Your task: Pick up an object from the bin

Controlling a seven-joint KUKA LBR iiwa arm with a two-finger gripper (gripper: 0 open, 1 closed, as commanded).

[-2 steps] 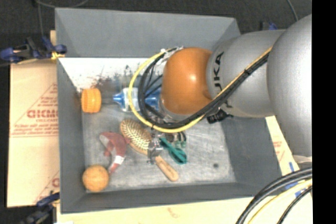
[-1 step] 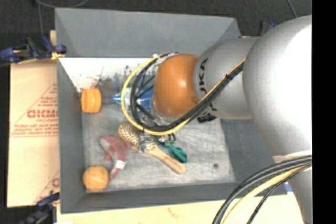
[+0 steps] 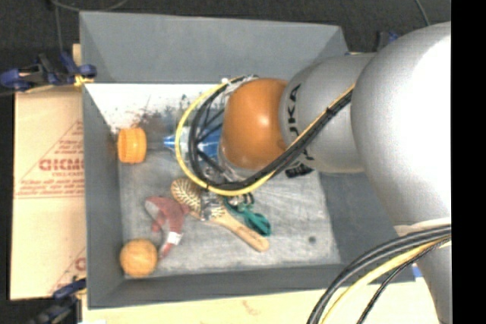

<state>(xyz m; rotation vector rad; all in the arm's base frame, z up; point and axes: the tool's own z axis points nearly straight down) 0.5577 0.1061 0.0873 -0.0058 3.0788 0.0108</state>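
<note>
Closest thing to the business end is the wooden hairbrush [image 3: 199, 201]. It's lying mid-bin with its bristle head tucked right under the wrist and its handle pointing off to the near right. A teal-handled tool [image 3: 257, 222] lies against that handle, and something blue [image 3: 209, 142] peeks out behind the cable loop on the far side.

The gripper [image 3: 220, 182] is down low beneath the orange wrist cover [image 3: 254, 124]. From my feed I honestly can't tell if it's open, closed or gripping anything. So I'd call the pick not done yet: everything I can see looks to be lying on the floor of the bin [image 3: 304, 216]. What's left is to close on something and lift it clear.

Further out, a reddish floppy thing [image 3: 167, 215] sits left of the brush. There's an orange ball [image 3: 138, 257] in the near-left corner and an orange cylinder [image 3: 131, 145] by the left wall, both well apart from the arm.
</note>
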